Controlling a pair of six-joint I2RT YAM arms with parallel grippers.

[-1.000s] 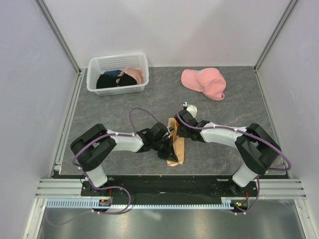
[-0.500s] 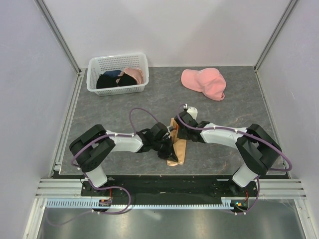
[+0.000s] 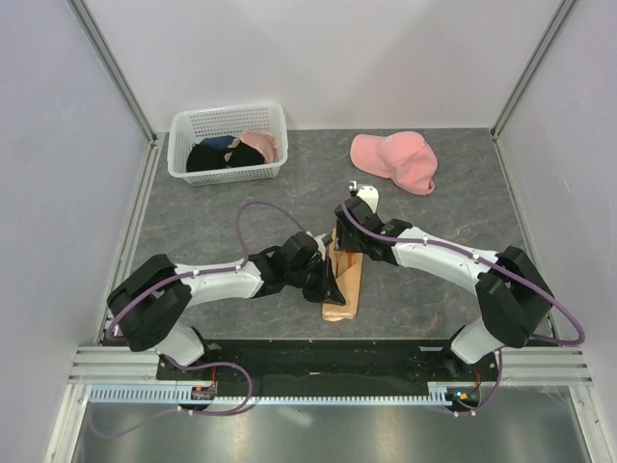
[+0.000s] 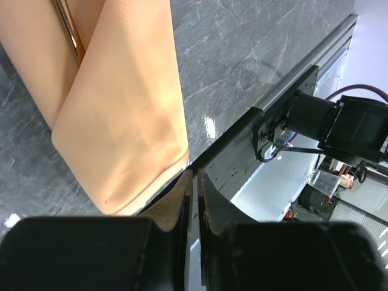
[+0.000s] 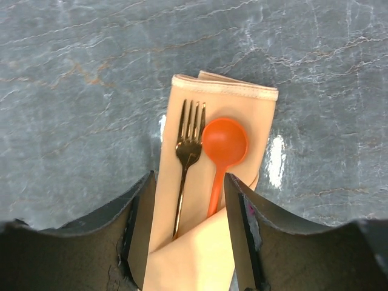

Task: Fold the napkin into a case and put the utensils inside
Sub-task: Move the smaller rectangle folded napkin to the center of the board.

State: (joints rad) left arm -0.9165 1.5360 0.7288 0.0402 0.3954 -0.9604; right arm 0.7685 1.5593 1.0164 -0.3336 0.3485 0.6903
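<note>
Far left, a white basket (image 3: 228, 143) of clothes sits at the back of the table (image 3: 193, 212), well apart from the work & not part of it. The left end effector (image 3: 330, 286) is raised over the napkin's near end, just beside the folded edge. In its wrist view the left end effector (image 4: 193, 173) is narrow, fingers almost together w/ only a thin slit. The tips don't pinch the cloth edge; can't tell whether they sit against it. Prob. it's done keeping the fold from springing open. The napkin (image 3: 343, 289) lies mid-table btwn the two arms, folded into a slim pocket. Its long axis runs near-to-far, tilted slightly, near end toward the bases. In the right wrist view the napkin (image 5: 242, 100) has one flap wrapped diagonally over the utensil handles, so it works as a case. The fork (image 5: 189, 148) & spoon (image 5: 224, 142) lie side by side along that axis, touching or nearly so. Their heads stick out of the flap & rest on the napkin's open end, handles tucked under. From the top view that open end looks like the far one. The right end effector (image 5: 189, 179) hovers over them, fingers wide either side of the handles & holding nothing. Prob. a let-go stance, so the pieces rest in the fold w/o being dragged. From the top view the right end effector (image 3: 349, 234) is over the napkin's far end. A pink cap (image 3: 393, 159) lies far right-back, well apart.
</note>
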